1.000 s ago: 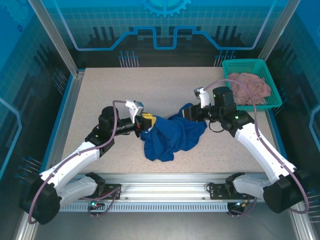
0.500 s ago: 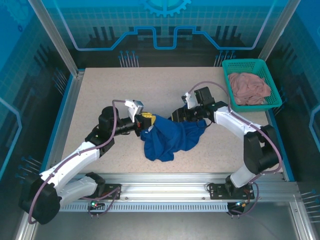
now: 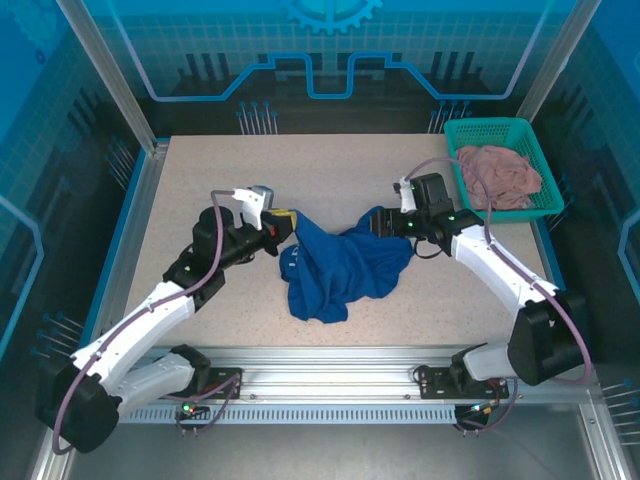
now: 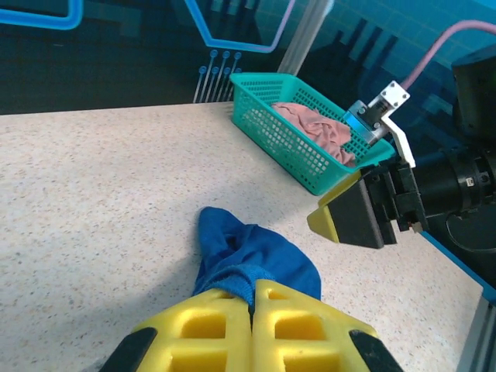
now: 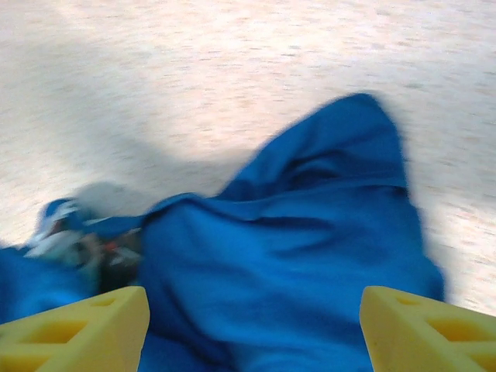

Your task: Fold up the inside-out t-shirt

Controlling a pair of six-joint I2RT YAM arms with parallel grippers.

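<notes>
- Speckled beige tabletop (image 3: 200,170) is lying hard and matte in front of you, giving cloth room to slide and spread.
- Nearest the bases, the inside-out t-shirt (image 3: 340,270) is sitting crumpled mid-table. Judge it light, limp cotton that is going to sag and bunch, so you are best gripping hems or shoulder seams.
- Your left gripper (image 4: 252,298) is pinching a ribbed blue edge between closed yellow fingers.
- Your right gripper (image 5: 252,322) is hovering spread wide over the folds, holding nothing.
- Farther right, the teal mesh basket (image 3: 490,123) is cradling a dusty-pink garment (image 3: 497,172).
</notes>
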